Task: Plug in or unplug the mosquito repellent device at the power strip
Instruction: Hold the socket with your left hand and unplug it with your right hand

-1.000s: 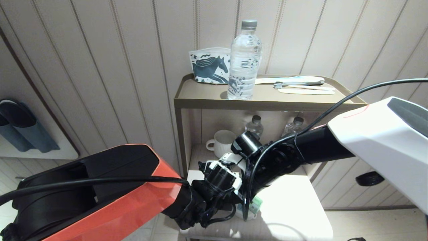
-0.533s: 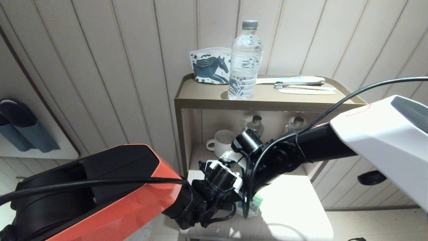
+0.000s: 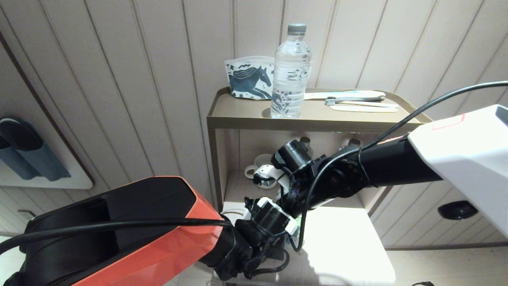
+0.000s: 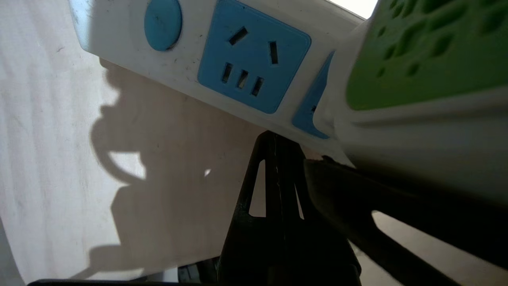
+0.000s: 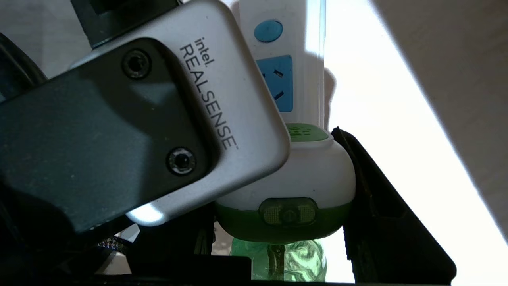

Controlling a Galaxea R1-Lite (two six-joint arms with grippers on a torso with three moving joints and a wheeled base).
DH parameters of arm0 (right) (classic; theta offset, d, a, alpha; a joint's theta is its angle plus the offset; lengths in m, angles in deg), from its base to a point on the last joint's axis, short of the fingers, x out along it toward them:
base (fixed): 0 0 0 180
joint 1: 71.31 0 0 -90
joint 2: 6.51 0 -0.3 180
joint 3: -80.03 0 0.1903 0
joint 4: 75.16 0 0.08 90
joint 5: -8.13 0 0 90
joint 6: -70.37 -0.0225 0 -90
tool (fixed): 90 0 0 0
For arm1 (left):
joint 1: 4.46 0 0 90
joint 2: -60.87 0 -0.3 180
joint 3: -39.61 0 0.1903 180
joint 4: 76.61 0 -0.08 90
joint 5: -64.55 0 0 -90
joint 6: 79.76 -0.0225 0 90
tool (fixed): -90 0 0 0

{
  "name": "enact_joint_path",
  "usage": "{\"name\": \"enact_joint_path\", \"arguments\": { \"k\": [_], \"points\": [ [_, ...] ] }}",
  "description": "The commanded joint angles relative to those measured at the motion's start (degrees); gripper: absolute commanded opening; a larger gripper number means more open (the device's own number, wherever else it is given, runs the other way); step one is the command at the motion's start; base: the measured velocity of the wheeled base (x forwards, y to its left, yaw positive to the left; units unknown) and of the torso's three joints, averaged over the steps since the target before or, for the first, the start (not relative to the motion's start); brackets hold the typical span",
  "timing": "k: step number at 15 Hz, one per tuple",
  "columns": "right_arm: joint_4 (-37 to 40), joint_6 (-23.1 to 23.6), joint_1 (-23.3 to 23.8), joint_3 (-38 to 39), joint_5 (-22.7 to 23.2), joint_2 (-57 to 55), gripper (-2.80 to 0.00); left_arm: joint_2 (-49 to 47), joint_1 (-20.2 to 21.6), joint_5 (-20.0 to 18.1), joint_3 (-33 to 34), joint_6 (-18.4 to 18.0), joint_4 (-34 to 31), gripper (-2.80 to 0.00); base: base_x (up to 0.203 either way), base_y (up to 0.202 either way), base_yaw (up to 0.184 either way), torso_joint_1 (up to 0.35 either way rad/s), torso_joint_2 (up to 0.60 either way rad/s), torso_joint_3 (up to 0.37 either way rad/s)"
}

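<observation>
The power strip (image 4: 190, 59) lies on a white surface, with its blue button and one free light-blue socket showing. The mosquito repellent device (image 5: 313, 174) stands against the strip at the socket beside that one; its prongs are hidden. My right gripper (image 5: 293, 159) is shut on the device's white-and-green head; one finger (image 5: 377, 198) shows and the other is hidden behind the left wrist camera. My left gripper (image 4: 274, 137) is shut, with its tip against the strip's long edge beside the device (image 4: 420, 59). In the head view both wrists crowd together and only a sliver of the device (image 3: 295, 235) shows.
The left arm's camera housing (image 5: 158, 119) blocks much of the right wrist view. A brown shelf unit (image 3: 238, 115) stands behind, with a water bottle (image 3: 290, 71) and a horse-print pouch (image 3: 248, 79) on top and a white mug (image 3: 260, 165) underneath. A white surface (image 3: 349, 246) spreads to the right.
My right forearm and wrist have risen in the head view. My left wrist has slid slightly down and right. Less of the green device shows.
</observation>
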Motion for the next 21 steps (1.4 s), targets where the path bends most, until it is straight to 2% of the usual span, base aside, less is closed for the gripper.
{"name": "enact_joint_path", "arguments": {
  "k": [1, 5, 10, 12, 17, 21],
  "points": [
    [1.1, 0.2, -0.3, 0.8, -0.1, 1.2, -2.8, 0.2, 0.1, 0.7, 0.1, 0.4, 0.0, -2.8, 0.0, 0.0, 0.0, 0.0, 0.0, 0.0],
    [1.2, 0.2, 0.2, 1.9, -0.2, 1.2, -2.8, 1.7, 0.2, 0.9, 0.1, 0.5, 0.0, -2.8, 0.0, 0.0, 0.0, 0.0, 0.0, 0.0],
    [0.7, 0.4, 1.0, 6.3, -0.1, 1.4, -2.8, 5.3, 2.3, 3.6, 0.5, 1.1, 0.6, -2.8, 0.0, 0.0, 0.0, 0.0, 0.0, 0.0],
    [0.7, 0.7, 1.4, 7.8, -0.1, 1.5, -2.8, 7.2, 4.2, 3.6, 0.6, 1.3, 0.6, -2.8, 0.0, 0.0, 0.0, 0.0, 0.0, 0.0],
    [0.6, 0.9, 1.3, 7.9, -0.1, 1.6, -2.8, 6.4, 4.5, 3.6, 0.7, 1.5, 0.7, -2.8, 0.0, 0.0, 0.0, 0.0, 0.0, 0.0],
    [0.6, 0.9, 2.0, 8.9, -0.5, 5.3, -2.8, 11.3, 6.8, 3.6, 2.6, 1.4, 0.7, -2.8, 0.0, 0.0, 0.0, 0.0, 0.0, 0.0]
  ]
}}
